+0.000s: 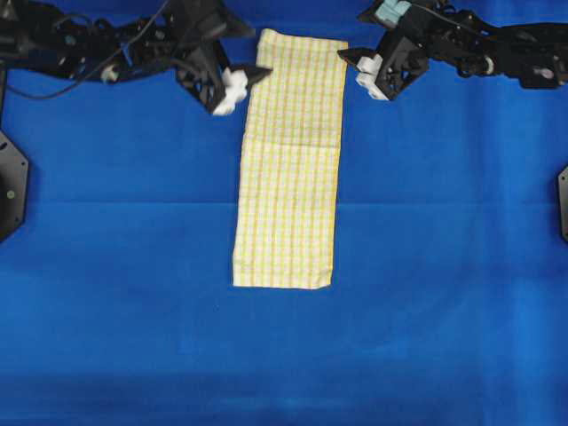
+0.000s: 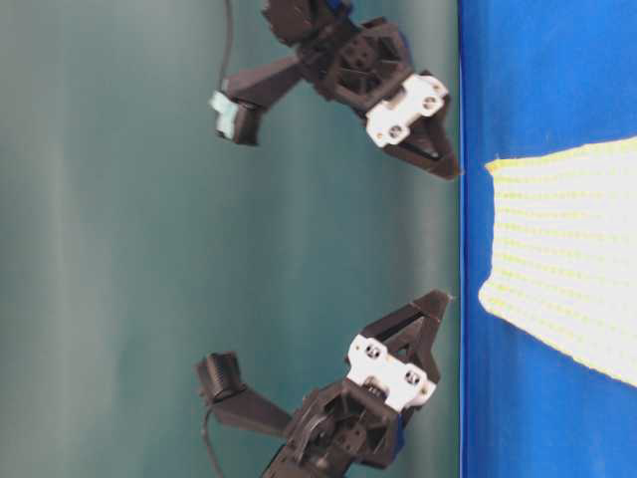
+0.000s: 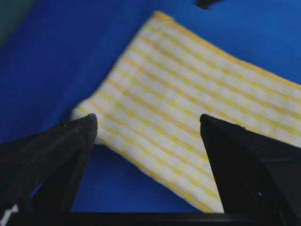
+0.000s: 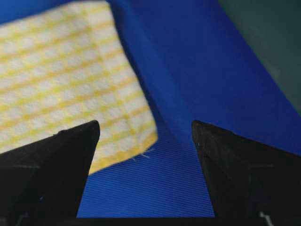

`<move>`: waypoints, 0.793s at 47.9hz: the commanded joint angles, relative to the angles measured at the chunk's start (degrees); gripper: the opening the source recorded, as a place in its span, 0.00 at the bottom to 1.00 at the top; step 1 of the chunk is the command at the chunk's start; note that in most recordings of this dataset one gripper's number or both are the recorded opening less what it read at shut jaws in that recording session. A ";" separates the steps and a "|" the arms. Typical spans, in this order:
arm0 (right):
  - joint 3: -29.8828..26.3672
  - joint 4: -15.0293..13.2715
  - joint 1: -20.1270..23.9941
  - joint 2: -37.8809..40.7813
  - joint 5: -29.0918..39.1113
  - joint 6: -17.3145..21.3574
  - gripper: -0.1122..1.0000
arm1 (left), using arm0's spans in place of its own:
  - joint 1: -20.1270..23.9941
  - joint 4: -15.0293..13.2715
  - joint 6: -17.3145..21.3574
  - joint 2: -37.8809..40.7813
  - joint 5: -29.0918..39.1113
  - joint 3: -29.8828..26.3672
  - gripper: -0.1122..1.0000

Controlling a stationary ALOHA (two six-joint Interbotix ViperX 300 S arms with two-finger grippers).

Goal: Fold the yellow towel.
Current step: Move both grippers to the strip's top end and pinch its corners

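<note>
The yellow towel lies flat on the blue surface as a long narrow strip running from the far edge toward the middle. A crease runs across it near its middle. My left gripper hovers open by the strip's far left edge. In the left wrist view the towel passes below the open left gripper, untouched. My right gripper stands open beside the far right corner. The right wrist view shows that towel corner between the two open fingers.
The blue cloth surface covers the whole table. Black arm bases sit at the left edge and the right edge. In the table-level view both grippers, right and left, hang just above the surface edge.
</note>
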 commanded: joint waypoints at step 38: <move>-5.71 1.85 -0.70 10.02 -2.46 -0.44 0.69 | 4.48 -0.18 -0.44 13.45 -4.83 -7.12 0.64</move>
